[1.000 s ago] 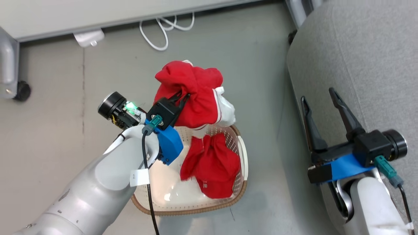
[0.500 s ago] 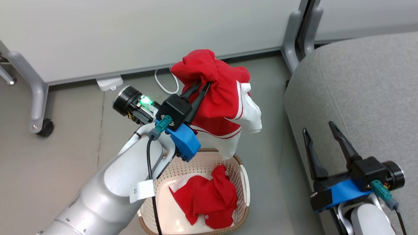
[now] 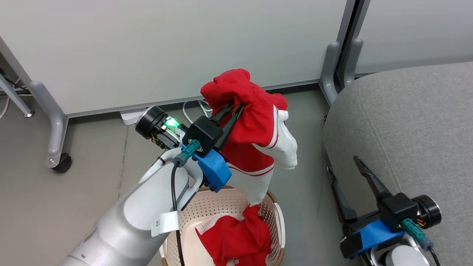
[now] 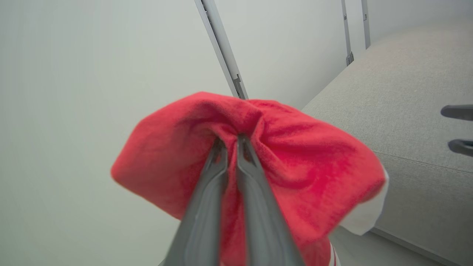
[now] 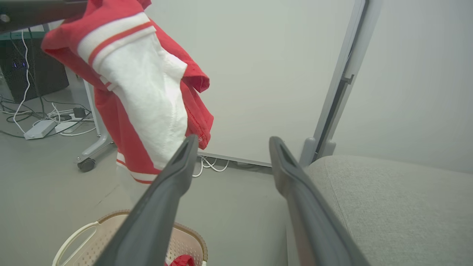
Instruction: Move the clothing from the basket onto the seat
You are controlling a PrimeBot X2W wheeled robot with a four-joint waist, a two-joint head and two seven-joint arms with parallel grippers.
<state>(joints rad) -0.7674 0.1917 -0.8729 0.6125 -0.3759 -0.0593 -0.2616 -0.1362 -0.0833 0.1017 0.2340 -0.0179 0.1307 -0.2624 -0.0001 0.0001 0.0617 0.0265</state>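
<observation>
Red cloth is pinched tight between the two fingers of the left gripper [image 3: 235, 107], which are drawn together on a bunched fold of the garment [image 3: 255, 125]. A puff of fabric stands above the fingertips. The rest hangs from the grip, so its long axis runs straight down. The red-and-white striped trim and a white panel face the right gripper's side, and the white lower end points down at the basket [image 3: 214, 207]. That end looks clear of the rim, though from above I cannot tell for sure.

Directly below the left gripper, the basket sits on the floor with a second garment [image 3: 240, 240] crumpled inside, red with a little white showing.

To the right of the left gripper, at about its height, is the grey seat [image 3: 406, 122], with no clothing on it. The right gripper [image 3: 343, 165] is beside the seat's near edge, fingers spread wide apart and holding nothing, pointing up toward the pale wall panel.
</observation>
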